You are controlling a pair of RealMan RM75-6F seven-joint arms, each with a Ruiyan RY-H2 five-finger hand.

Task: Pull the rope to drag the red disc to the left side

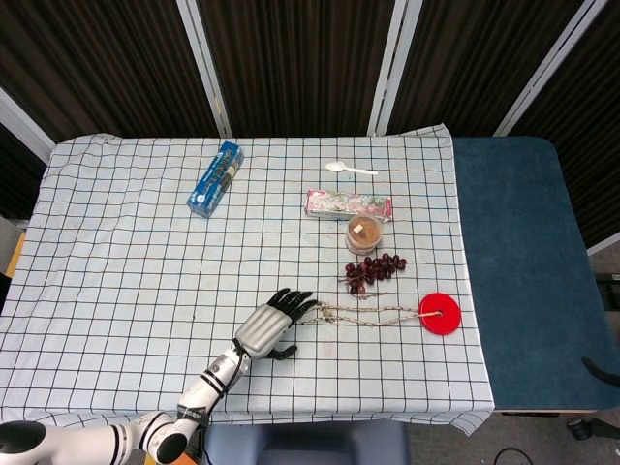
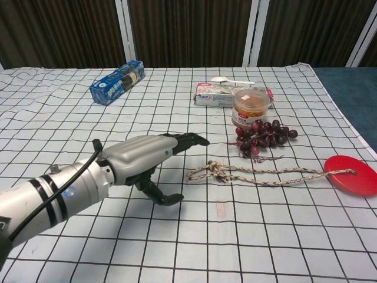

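A red disc [image 1: 441, 314] [image 2: 351, 174] lies flat near the right edge of the checked cloth. A braided rope [image 1: 373, 313] [image 2: 259, 174] runs left from it and ends in a knotted loop [image 1: 320, 314] [image 2: 207, 171]. My left hand [image 1: 272, 326] [image 2: 147, 155] hovers just left of that loop, fingers stretched toward it and thumb spread below, holding nothing. Its fingertips [image 1: 302, 300] [image 2: 197, 140] are close to the loop but apart from it. The tip of the right hand shows at the far right edge of the head view.
Dark grapes [image 1: 373, 270] [image 2: 263, 136] lie just behind the rope, with a lidded jar [image 1: 364, 233] [image 2: 251, 105], a pink packet [image 1: 347, 204] and a white spoon [image 1: 351, 170] further back. A blue box [image 1: 215, 178] [image 2: 117, 82] sits far left. A blue mat [image 1: 523, 271] covers the right.
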